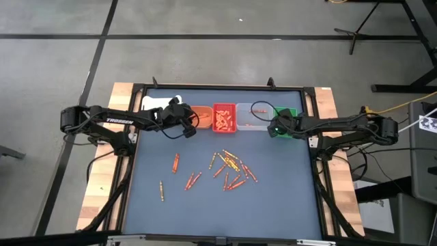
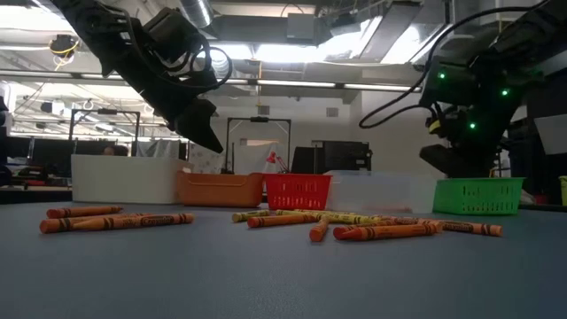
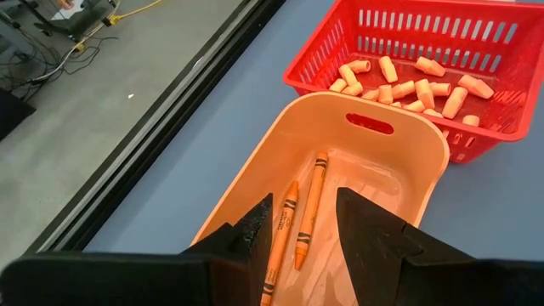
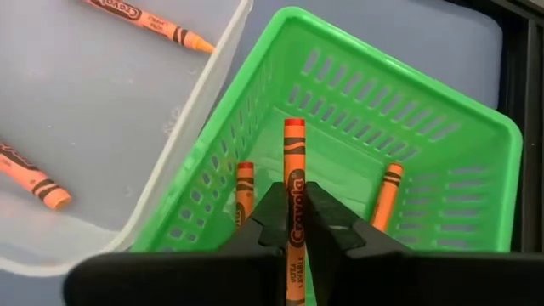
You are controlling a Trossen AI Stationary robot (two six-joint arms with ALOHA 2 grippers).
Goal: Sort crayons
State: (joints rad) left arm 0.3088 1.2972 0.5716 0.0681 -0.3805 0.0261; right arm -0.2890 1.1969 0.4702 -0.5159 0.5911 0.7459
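Note:
Several orange-red and yellowish crayons (image 1: 229, 167) lie loose on the blue table; they also show in the low view (image 2: 354, 226). My left gripper (image 3: 306, 208) is open above the orange bin (image 3: 374, 170), where two orange crayons (image 3: 310, 204) lie on the bottom. My right gripper (image 4: 294, 200) is shut on an orange crayon (image 4: 294, 153) above the green bin (image 4: 408, 136), which holds two more crayons (image 4: 387, 195). In the high view the left gripper (image 1: 184, 128) and the right gripper (image 1: 276, 127) both stand at the row of bins. My right gripper pinches the orange crayon's wrapped shaft (image 4: 295, 183) between its two fingers. The crayon lies along the fingers and its far end (image 4: 294, 127) sticks out past the fingertips. It is lifted clear, over the inside of the green bin.
Along the table's far edge stand a white bin (image 1: 156, 104), the orange bin (image 1: 202, 117), a red basket (image 1: 224, 117) with crayon pieces, a clear bin (image 1: 247, 116) with two crayons (image 4: 34, 183) and the green bin (image 1: 287, 113).

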